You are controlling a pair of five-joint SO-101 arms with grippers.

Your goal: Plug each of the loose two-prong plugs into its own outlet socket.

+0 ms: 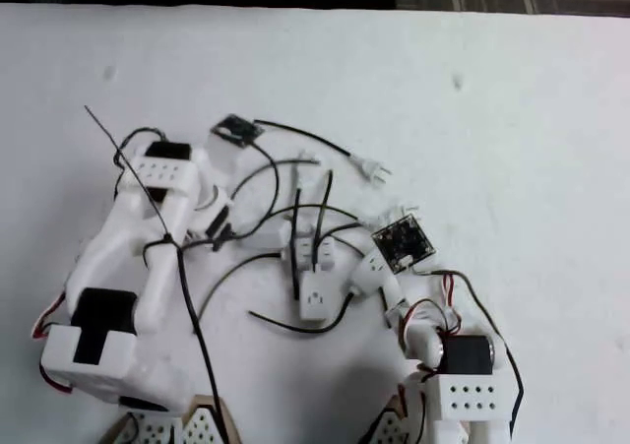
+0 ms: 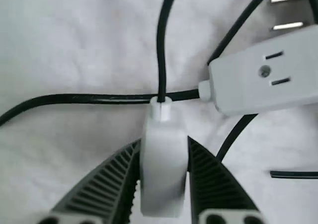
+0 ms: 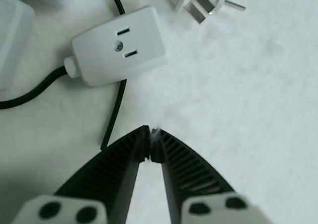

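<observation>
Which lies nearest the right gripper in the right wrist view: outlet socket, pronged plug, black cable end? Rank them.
From the right gripper:
1. Black cable end, just beside its tips.
2. Outlet socket, ahead, past the cable.
3. Pronged plug, farthest, beyond the socket.

A white connector body (image 2: 161, 169), face hidden and black cord at its end, sits clamped in the left claw (image 2: 164, 144). Just beside it a white outlet socket (image 2: 263, 82) lies face up, slots bare. A loose two-prong plug (image 1: 375, 172) lies flat, well apart on the tabletop (image 1: 492, 90)

Lab bench (image 1: 492, 99): bare circuit boards (image 1: 404, 244), loose cables (image 1: 305, 134).
</observation>
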